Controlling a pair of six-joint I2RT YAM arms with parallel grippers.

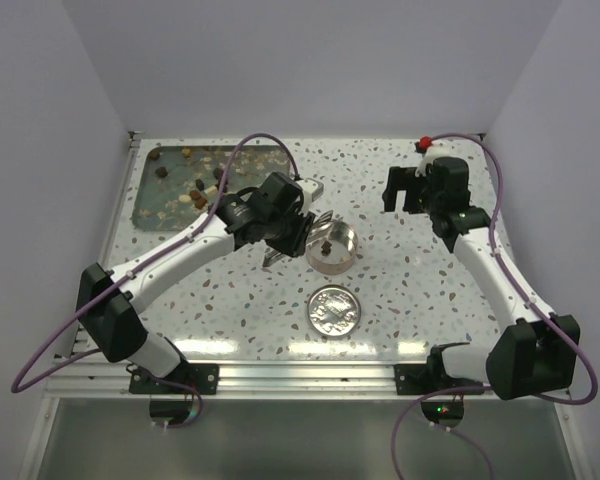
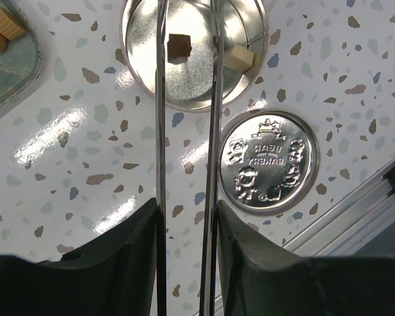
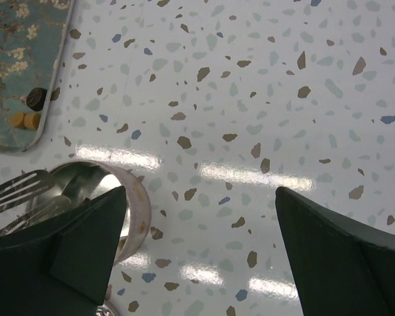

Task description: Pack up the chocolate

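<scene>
Left hand [image 2: 184, 243] clamps tongs [image 2: 160, 131], arms apart over the open tin [image 2: 191, 82], where one dark chocolate [image 2: 178, 45] and one pale chocolate [image 2: 238, 57] lie. The lid [image 2: 270, 162] rests at the tin's six o'clock, off for filling. More chocolate [image 1: 202, 184] waits on the tray [image 1: 155, 212] at ten o'clock. Right hand [image 3: 201, 230] is spread wide, seemingly idle.

One camera overhead; close wrist cameras (right's obstructed) apparently share the tin [image 2: 184, 89]

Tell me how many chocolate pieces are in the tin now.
2. One dark brown piece sits near the middle of the tin, one pale cream piece by its right wall. The tin's far part is out of the left wrist view, so more may be hidden.
</scene>
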